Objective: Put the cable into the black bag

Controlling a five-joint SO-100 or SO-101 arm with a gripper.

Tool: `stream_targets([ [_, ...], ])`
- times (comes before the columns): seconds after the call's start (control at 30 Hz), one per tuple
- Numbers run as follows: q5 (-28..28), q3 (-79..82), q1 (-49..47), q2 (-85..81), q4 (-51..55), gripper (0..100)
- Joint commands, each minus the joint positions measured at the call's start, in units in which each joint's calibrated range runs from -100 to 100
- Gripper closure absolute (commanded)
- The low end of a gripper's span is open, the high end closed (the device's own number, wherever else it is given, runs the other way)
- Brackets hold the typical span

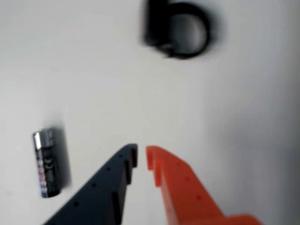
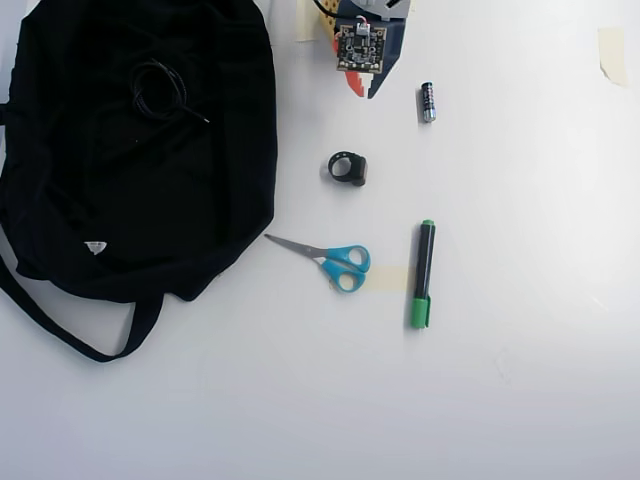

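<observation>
The black bag (image 2: 90, 190) lies flat at the left of the overhead view, its strap handles trailing to the lower left. The cable (image 2: 158, 88), a thin black coil with one straight end, lies on the bag's upper part. My gripper (image 2: 362, 88) is drawn back at the top middle, well to the right of the bag. In the wrist view the gripper (image 1: 141, 153) has a black finger (image 1: 119, 168) and an orange finger (image 1: 173, 178) with only a narrow slit between the tips and nothing in it. The bag and cable do not show in the wrist view.
A chunky black ring-shaped object (image 2: 347, 168) lies just below the gripper and shows blurred in the wrist view (image 1: 180, 30). A battery (image 2: 427, 102) lies to its right, also in the wrist view (image 1: 47, 164). Blue scissors (image 2: 335, 262) and a green marker (image 2: 423, 272) lie mid-table.
</observation>
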Motion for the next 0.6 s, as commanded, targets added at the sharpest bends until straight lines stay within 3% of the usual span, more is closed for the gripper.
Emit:
stream_targets([
  [0.0, 0.01, 7.76, -2.36, -11.88, -1.37, 98],
  [0.3, 0.01, 22.85, -2.96, -30.05, -1.28, 98],
  [0.57, 0.01, 31.93, -3.41, -30.47, -1.71, 98],
])
